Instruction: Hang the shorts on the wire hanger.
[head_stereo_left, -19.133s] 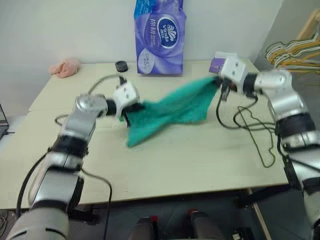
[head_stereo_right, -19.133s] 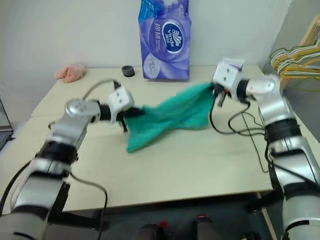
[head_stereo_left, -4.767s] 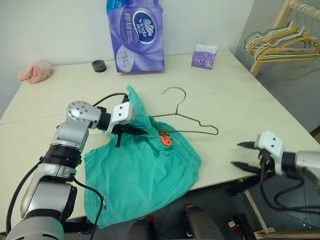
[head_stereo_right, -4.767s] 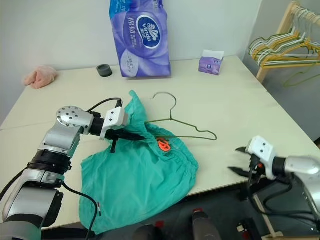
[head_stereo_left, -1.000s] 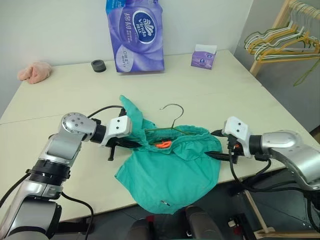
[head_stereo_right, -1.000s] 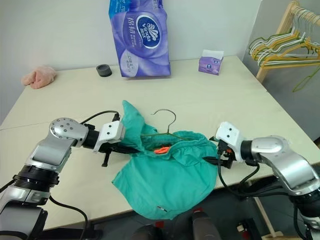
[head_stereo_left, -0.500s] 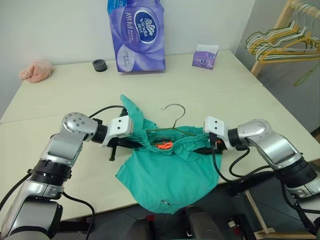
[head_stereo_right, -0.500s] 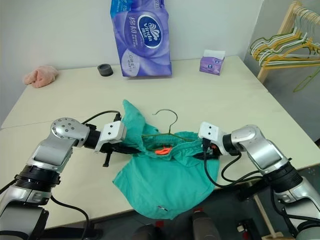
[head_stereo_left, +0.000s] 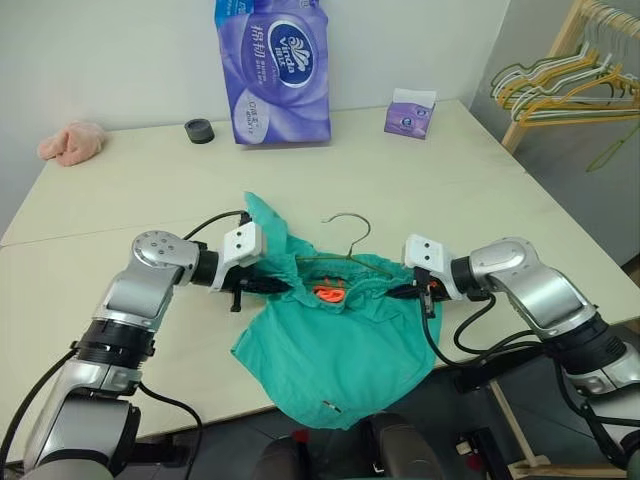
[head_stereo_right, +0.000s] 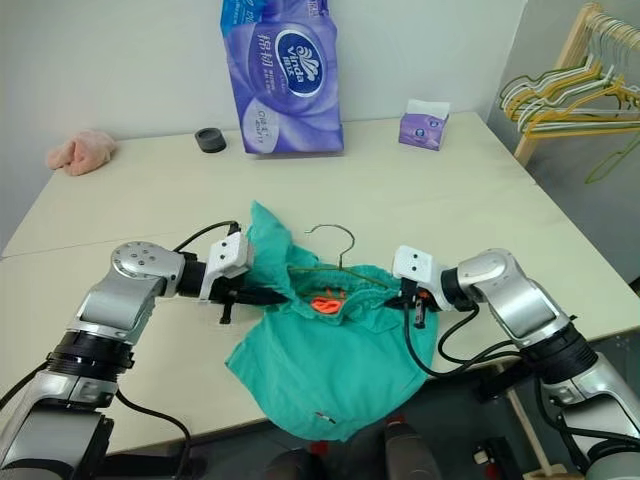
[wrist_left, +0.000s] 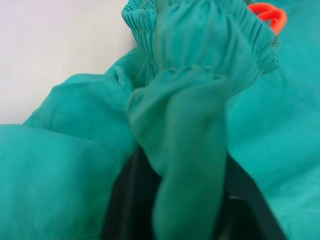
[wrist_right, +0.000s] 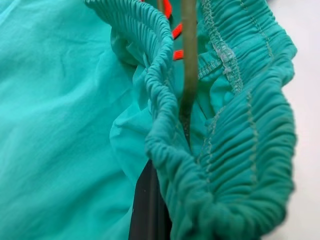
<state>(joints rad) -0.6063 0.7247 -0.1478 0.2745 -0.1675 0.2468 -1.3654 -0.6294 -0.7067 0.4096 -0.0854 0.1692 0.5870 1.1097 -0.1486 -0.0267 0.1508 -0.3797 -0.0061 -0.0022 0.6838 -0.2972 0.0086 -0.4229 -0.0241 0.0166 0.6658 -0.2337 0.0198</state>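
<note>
My shorts (head_stereo_left: 335, 350) are thin matt teal cloth, waistband tightly ribbed and puckered. The hanger (head_stereo_left: 347, 240) is slim dull olive wire. The table (head_stereo_left: 150, 180) is smooth, pale, low-sheen board. Far off, the pack (head_stereo_left: 272, 70) is glossy purple plastic film; the pink lump (head_stereo_left: 70, 142) at far left looks soft, fuzzy cloth. My arms' shells gleam like brushed silver metal.
</note>
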